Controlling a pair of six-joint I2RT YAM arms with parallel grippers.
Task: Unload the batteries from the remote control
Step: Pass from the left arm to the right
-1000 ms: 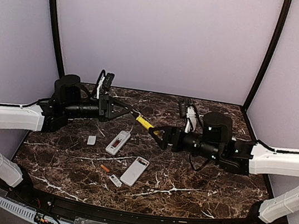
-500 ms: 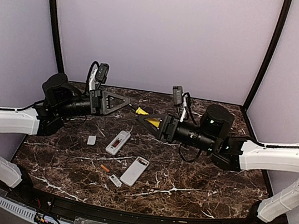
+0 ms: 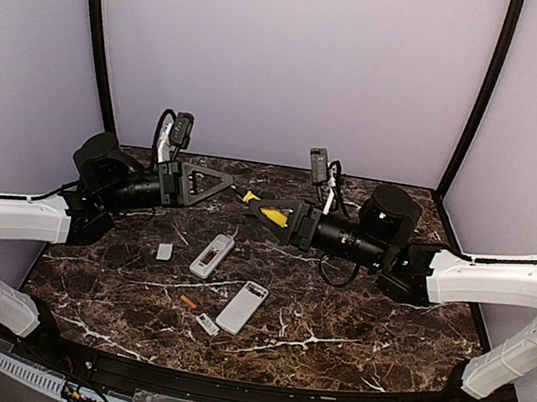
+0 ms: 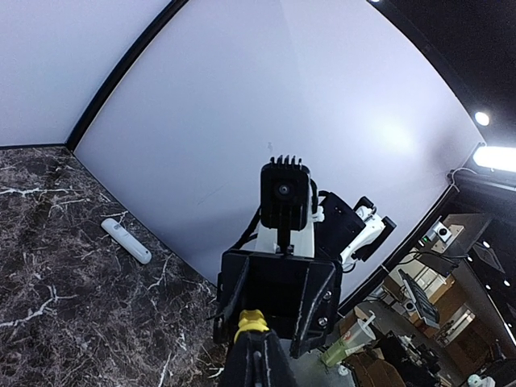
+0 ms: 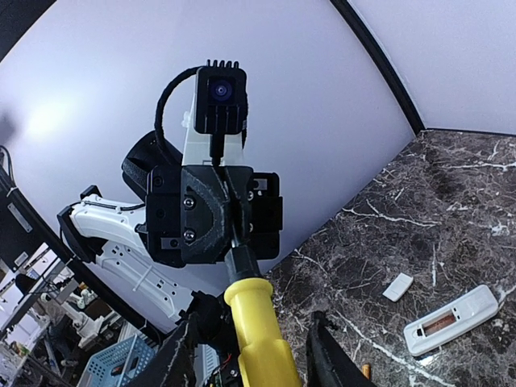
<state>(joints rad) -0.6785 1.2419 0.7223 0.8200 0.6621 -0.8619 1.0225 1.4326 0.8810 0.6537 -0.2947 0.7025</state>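
- While flat on marble table, orange battery: long axis far-left to near-right.
- Pinched on screwdriver shaft: left gripper; part-open astride its handle: right gripper.
- Lilac walls.

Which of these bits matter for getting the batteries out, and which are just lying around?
Part of the job:
- far remote, bay open
- near remote
- loose orange battery
- yellow-handled screwdriver, pinched by the left gripper, right gripper fingers either side of its handle

Probably just lying about:
- white cover left of the far remote
- white cover beside the near remote
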